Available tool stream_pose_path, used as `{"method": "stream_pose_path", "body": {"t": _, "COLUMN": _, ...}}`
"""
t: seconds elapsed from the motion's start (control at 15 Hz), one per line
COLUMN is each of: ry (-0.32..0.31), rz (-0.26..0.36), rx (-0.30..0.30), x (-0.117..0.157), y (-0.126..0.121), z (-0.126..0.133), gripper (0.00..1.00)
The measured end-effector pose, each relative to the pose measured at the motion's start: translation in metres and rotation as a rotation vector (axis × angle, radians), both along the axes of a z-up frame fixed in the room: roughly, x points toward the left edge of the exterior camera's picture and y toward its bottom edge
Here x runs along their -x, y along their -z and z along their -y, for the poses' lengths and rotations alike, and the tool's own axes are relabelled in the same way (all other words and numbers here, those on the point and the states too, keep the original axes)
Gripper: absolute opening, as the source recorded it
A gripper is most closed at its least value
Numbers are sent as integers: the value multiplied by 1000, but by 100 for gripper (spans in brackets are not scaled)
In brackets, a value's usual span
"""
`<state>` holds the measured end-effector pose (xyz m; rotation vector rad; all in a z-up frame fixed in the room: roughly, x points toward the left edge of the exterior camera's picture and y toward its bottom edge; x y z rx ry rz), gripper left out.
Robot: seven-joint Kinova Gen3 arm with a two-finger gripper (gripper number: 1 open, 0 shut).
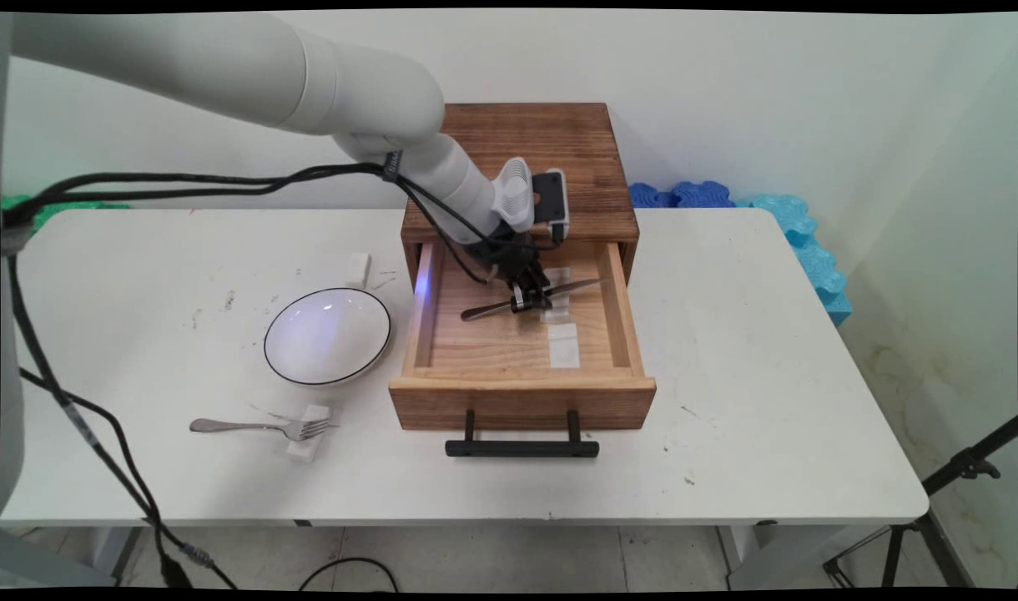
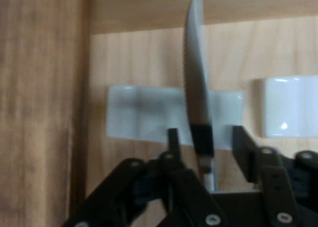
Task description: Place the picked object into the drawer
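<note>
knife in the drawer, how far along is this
Done: the drawer is pulled open. In hand: the gripper is down in it, fingers open either side of the knife, which lies across a clear block; gaps show, so no grip now. Left, probably: lifting the gripper clear. The fork lies beside the empty plate on the table.

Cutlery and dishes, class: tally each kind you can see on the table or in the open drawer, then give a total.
Knives: 1, the knife in the open drawer
Forks: 1, the fork
Bowls: 1, the bowl
Total: 3
</note>
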<state>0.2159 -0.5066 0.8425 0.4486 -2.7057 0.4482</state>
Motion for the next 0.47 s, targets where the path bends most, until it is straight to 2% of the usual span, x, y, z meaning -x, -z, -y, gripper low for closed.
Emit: {"method": "stream_pose_path", "body": {"t": 0.47, "ry": 5, "rz": -5, "rx": 2, "x": 1, "y": 3, "z": -2, "gripper": 100}}
